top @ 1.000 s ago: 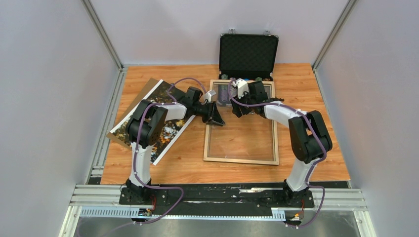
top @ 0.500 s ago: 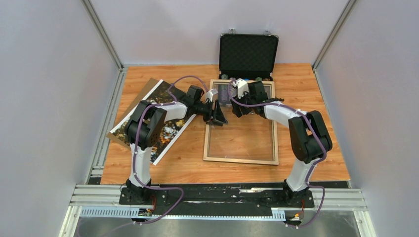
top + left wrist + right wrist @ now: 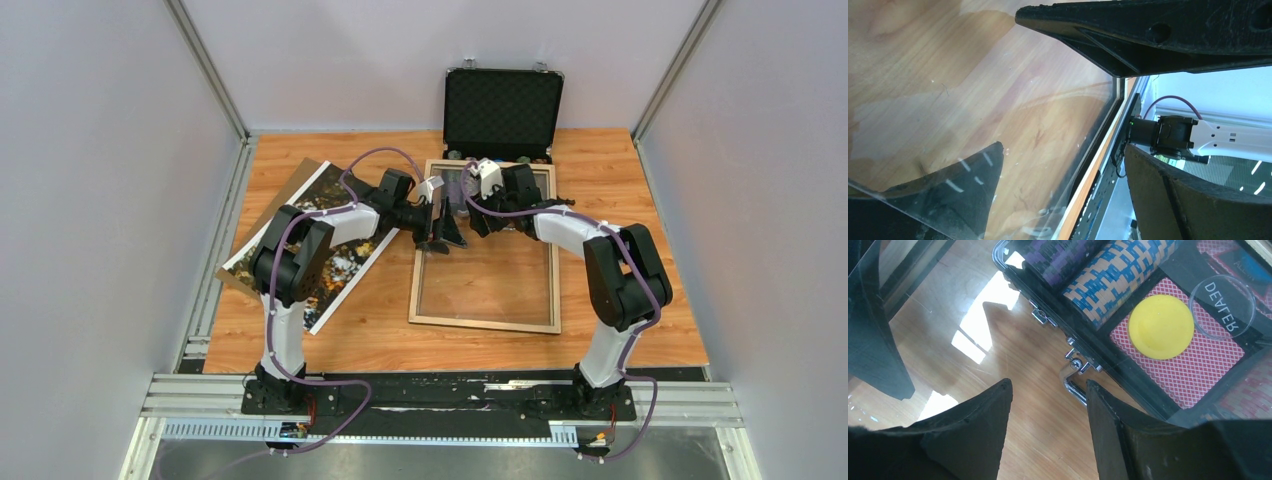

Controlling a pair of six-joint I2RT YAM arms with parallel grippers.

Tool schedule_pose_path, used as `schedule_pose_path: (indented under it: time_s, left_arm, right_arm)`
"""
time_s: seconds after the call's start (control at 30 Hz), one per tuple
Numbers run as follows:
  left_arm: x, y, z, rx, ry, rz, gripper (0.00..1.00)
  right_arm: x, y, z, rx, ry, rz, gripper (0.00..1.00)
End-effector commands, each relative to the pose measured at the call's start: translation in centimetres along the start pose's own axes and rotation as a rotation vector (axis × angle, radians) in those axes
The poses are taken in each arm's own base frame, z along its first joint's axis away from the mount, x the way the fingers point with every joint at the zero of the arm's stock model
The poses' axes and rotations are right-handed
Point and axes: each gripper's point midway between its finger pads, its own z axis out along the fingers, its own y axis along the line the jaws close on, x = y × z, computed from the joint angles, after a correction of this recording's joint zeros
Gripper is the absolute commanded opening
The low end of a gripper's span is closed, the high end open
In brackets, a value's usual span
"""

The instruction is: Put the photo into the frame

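Since a second ago, the left gripper (image 3: 442, 228) has gone from nearly closed to spread wide, with nothing between its fingers. It has also risen a little. The frame (image 3: 485, 322) has shifted slightly: its near left corner now lies a touch further left. The right gripper (image 3: 470, 212) has stayed over the far left part of the frame. Its fingers are partly apart, and only the table (image 3: 687, 327) and a case latch show in the gap.

By count there are two arms and one frame, which lies flat with its light wood side up. One clear sheet (image 3: 490, 275) covers the frame's opening. One photo (image 3: 345, 262) lies face up and askew just left of the frame, outside it. It rests on one brown board (image 3: 300, 172). One black case (image 3: 503, 105) stands open just beyond the frame's far rail. The right wrist view shows one yellow disc (image 3: 1161, 326) in the case.
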Motion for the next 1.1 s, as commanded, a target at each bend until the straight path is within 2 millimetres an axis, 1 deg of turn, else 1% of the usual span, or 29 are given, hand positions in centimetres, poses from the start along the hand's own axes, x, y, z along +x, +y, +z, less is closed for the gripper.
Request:
schedule_pose_path:
  time_s: [0.0,0.6,0.8,1.07]
  left_arm:
    - [0.3,3.9,-0.2,-0.145,-0.017,0.025,1.00]
    - [0.2,3.9,-1.2,-0.204,-0.023,0.063,1.00]
    - [0.0,3.6,-1.5,-0.211,-0.028,0.064,1.00]
    - [0.0,2.8,-2.1,-0.225,-0.042,0.009,1.00]
  right_arm:
    - [0.8,-0.3,0.1,0.010,0.013,-0.002,0.58]
    - [0.9,-0.6,0.0,0.015,0.014,0.001,0.56]
    - [1.0,-0.7,0.0,0.018,0.016,0.001,0.56]
    - [1.0,-0.7,0.0,0.023,0.016,0.000,0.55]
